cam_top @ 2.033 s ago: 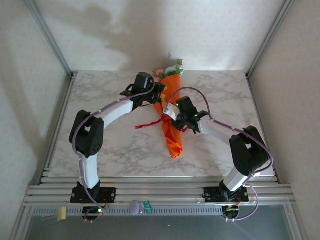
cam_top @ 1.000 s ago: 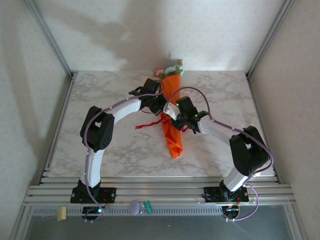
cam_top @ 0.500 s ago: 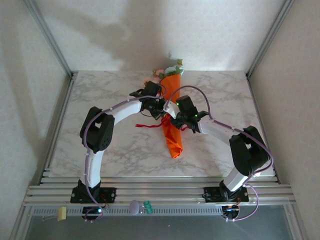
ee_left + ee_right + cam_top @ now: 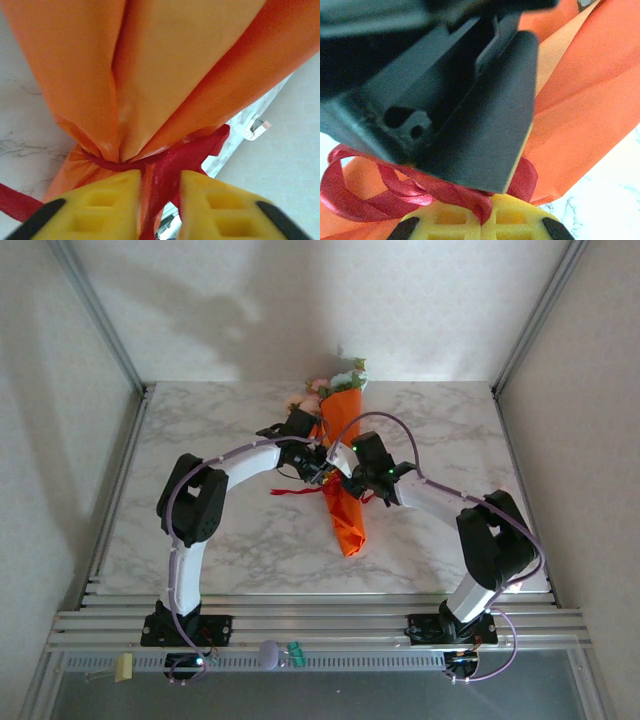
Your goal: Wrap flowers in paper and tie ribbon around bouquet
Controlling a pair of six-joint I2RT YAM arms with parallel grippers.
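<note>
The bouquet (image 4: 345,475), a slim orange paper (image 4: 170,75) cone, lies on the table with its tip toward the arms. Pink and pale flowers (image 4: 335,385) stick out of its far end. A red ribbon (image 4: 185,155) cinches the cone's middle, and loose ends trail left (image 4: 295,490). My left gripper (image 4: 160,175) stands open at the knot, a ribbon strand running loose between its yellow fingers (image 4: 110,200). My right gripper (image 4: 487,207) is shut on a ribbon (image 4: 370,200) strand just under the left gripper's black body (image 4: 460,100). Both grippers meet over the cone (image 4: 330,465).
The marble table (image 4: 200,530) is bounded by white walls and slanted metal posts at both sides. An aluminium rail (image 4: 320,625) runs along the near edge with the arm bases on it. A yellow clip (image 4: 123,668) and a small pale object (image 4: 272,652) lie below the rail.
My left gripper's jaws have parted off the ribbon strand that they pinched. Its wrist has shifted slightly along the cone. The right gripper keeps its hold and place.
</note>
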